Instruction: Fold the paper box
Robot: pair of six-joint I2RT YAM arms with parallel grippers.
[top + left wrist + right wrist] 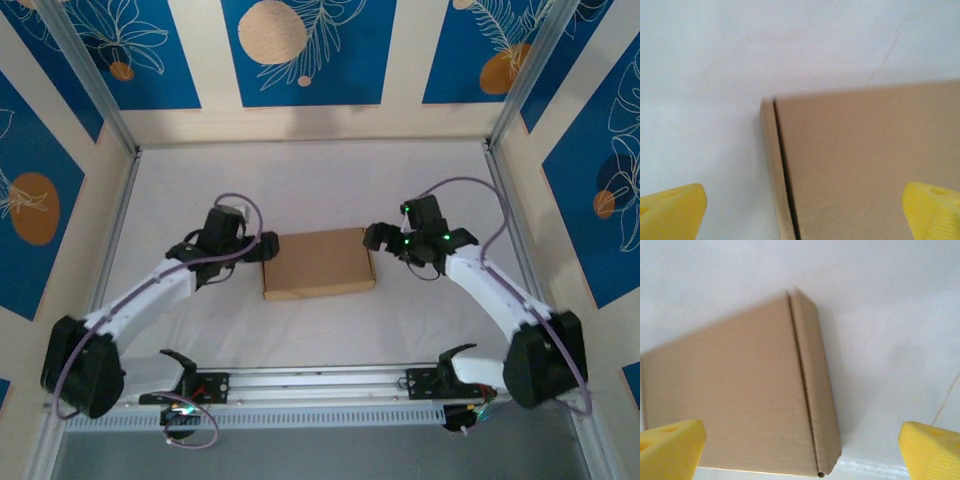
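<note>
The paper box (318, 263) lies closed and flat in the middle of the white table, a plain brown cardboard mailer. My left gripper (262, 250) hovers just off its left end, open, its yellow fingertips (672, 212) spread wide over the box's left edge (775, 170). At the box's right end my right gripper (378, 240) is open too, yellow fingertips (670, 450) far apart above the box's right side wall (815, 385). Neither gripper holds or touches the box.
White table surface (320, 180) stretches around the box. Patterned blue and cream walls (300, 50) enclose the back and sides. An aluminium rail (320, 385) with the arm bases runs along the near edge.
</note>
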